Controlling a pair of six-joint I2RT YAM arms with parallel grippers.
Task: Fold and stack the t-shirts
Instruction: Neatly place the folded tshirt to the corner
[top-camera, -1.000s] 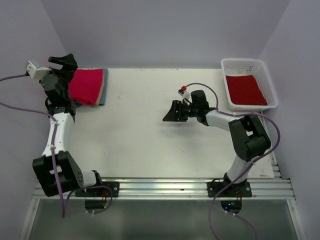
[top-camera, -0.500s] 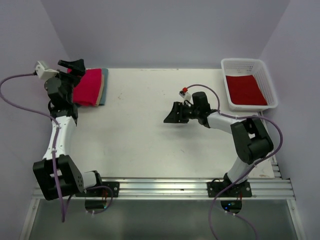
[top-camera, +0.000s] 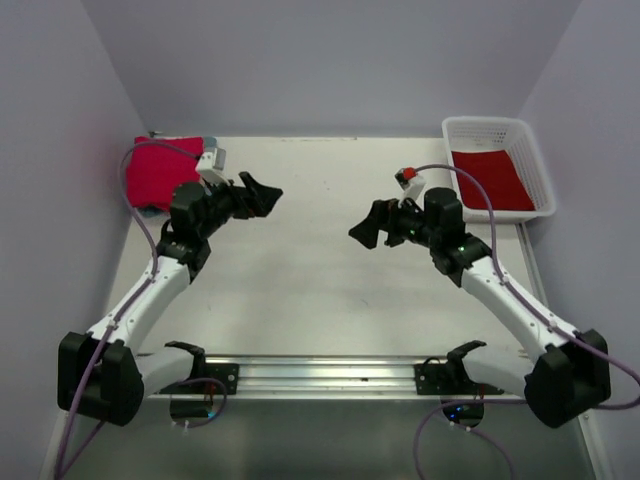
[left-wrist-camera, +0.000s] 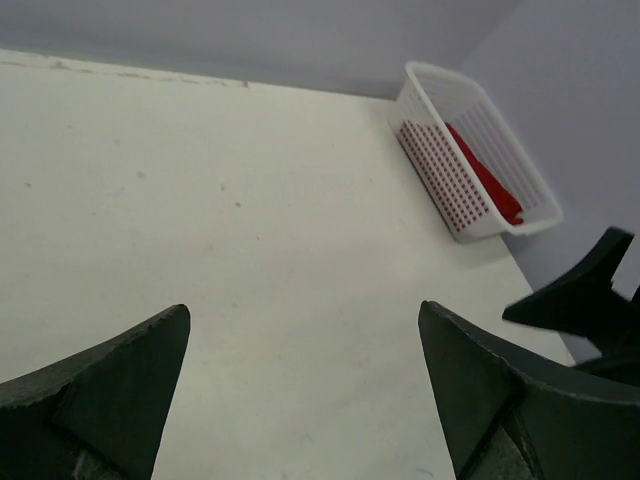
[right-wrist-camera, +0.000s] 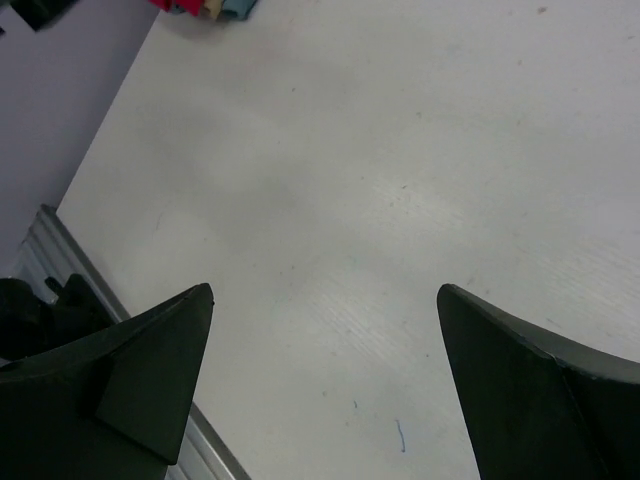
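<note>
Now that my left gripper (top-camera: 264, 192) has swung off the folded stack (top-camera: 158, 172) and, like my right gripper (top-camera: 366, 228), gapes empty, I'd fetch the red t-shirt (top-camera: 490, 178) from the basket (top-camera: 484, 123) next.

The middle of the desk (top-camera: 310, 290) is bare from near edge to far edge. A stack of folded t-shirts (top-camera: 158, 175) takes the far left corner, a white lattice basket (top-camera: 484, 120) the far right corner. The left fingers (top-camera: 265, 190) and right fingers (top-camera: 368, 228) hang above the middle, with a free gap between them.
</note>
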